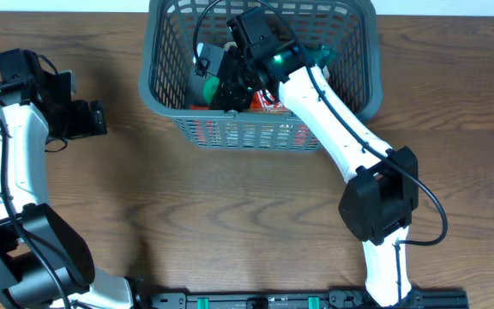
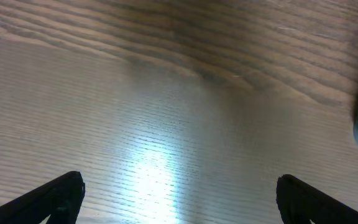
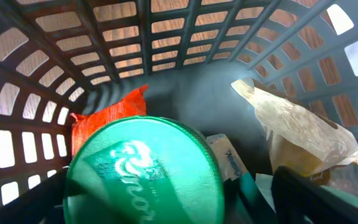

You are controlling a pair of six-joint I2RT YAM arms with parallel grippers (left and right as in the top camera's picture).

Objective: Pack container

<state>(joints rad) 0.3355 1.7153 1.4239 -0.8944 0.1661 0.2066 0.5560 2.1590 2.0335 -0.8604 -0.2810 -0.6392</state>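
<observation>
**Location.** The large grey plastic basket with slotted lattice walls point(image 1: 230, 133) is the container. It stands on the wooden table point(image 1: 230, 223).

**Contents.**
- A round green lid with white script point(image 3: 145, 168) lies toward the container's left end.
- An orange-red crinkled packet point(image 3: 107, 115) lies against one container wall.
- A clear crumpled film bag point(image 3: 297, 130) lies toward the opposite wall.

**Grippers.**
- The right gripper point(image 1: 228, 86) is inside the container. Its jaws are spread wide around the green lid, and one finger stands clear of it. No grip is evident.
- The left gripper point(image 2: 179, 199) is outside the container, beside one short wall. Its jaws are wide apart and hold nothing.

**Handling.**
- The container is probably light and fairly stiff, with some flex in the lattice.
- The rim is the soundest hold. A slot edge would also give purchase.
- The packets inside are likely soft and slippery.
</observation>
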